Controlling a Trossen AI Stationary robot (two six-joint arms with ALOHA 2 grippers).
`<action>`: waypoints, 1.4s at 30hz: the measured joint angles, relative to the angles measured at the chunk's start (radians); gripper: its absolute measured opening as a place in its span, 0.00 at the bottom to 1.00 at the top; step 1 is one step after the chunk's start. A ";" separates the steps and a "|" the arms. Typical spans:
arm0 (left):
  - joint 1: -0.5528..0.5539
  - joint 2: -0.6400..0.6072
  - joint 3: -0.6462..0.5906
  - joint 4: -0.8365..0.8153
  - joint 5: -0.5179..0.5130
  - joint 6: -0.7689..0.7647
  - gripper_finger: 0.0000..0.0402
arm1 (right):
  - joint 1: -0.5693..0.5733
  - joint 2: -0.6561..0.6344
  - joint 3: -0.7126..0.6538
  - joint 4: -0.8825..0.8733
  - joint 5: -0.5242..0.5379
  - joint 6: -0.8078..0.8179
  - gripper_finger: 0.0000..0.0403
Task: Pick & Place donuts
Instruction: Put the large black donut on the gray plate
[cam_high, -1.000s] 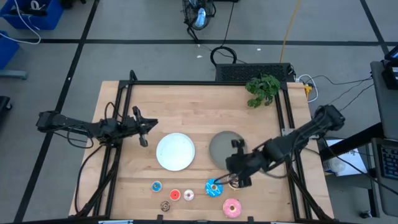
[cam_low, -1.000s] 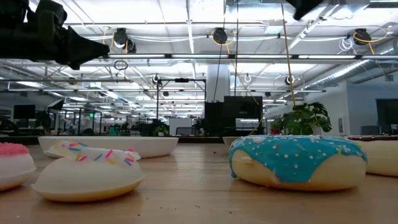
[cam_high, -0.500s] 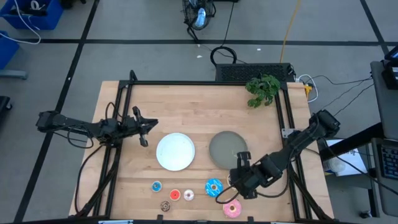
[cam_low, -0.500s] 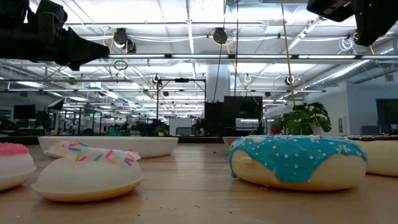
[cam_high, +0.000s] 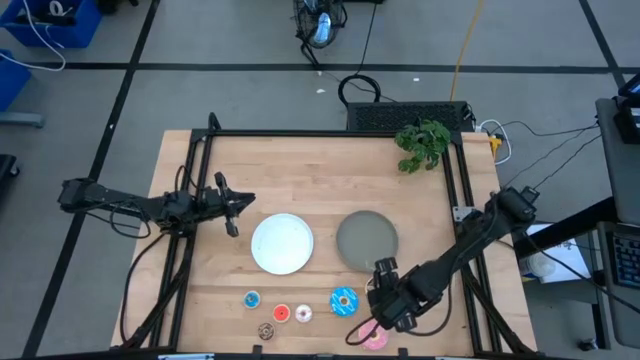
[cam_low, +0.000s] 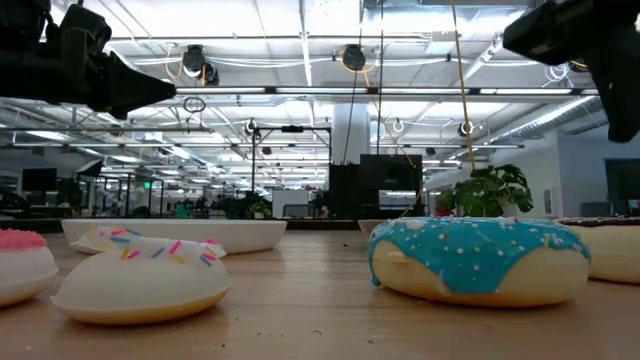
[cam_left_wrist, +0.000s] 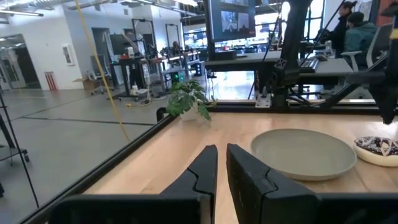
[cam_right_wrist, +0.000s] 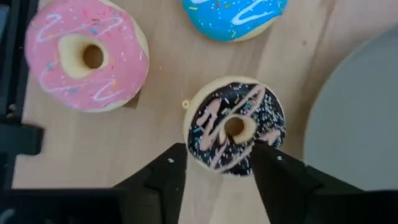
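1. Over the last second, a shift of the right tool (cam_right_wrist: 221, 160) away from the grey plate (cam_right_wrist: 360, 112) toward the tabletop's (cam_high: 300, 160) near edge, and a switch from clenched to released, fingers spread.
2. Now hovers above the brown donut (cam_right_wrist: 236, 127), fingers open and no squeeze visible. Lies flat on the wood just beside the grey plate.
3. Reads as a grasp about to begin or a let-go just made; cannot tell which. Either way, not on a plate yet.
4. No change at the left tool (cam_left_wrist: 222, 162): nearly clenched on nothing, hovering over the far left of the tabletop beside the white plate (cam_high: 282, 243).
5. Donuts: soft-looking toy rings with matte, tan, rounded bodies and small centre holes.
6. Brown one: dark icing with pale drizzle and fine sprinkles.
7. Pink donut (cam_right_wrist: 84, 56): white squiggles and coloured flecks. Blue donut (cam_right_wrist: 233, 15): glossy, dripping-edged icing. Both near the brown one, apart from it.
8. Four minis in a loose cluster near the front edge, well left of the large ones.
9. Plates: smooth, shallow, round. Tabletop: pale wood grain, black-framed.
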 joint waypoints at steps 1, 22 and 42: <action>0.000 0.000 0.000 0.000 0.000 0.000 0.10 | 0.000 0.010 0.000 0.006 -0.002 0.000 0.45; 0.000 0.000 0.000 -0.051 0.000 0.033 0.10 | 0.000 0.065 -0.046 0.070 -0.003 -0.050 0.57; 0.000 0.000 0.000 -0.049 -0.001 0.035 0.10 | 0.000 0.060 -0.246 0.296 -0.004 -0.080 0.51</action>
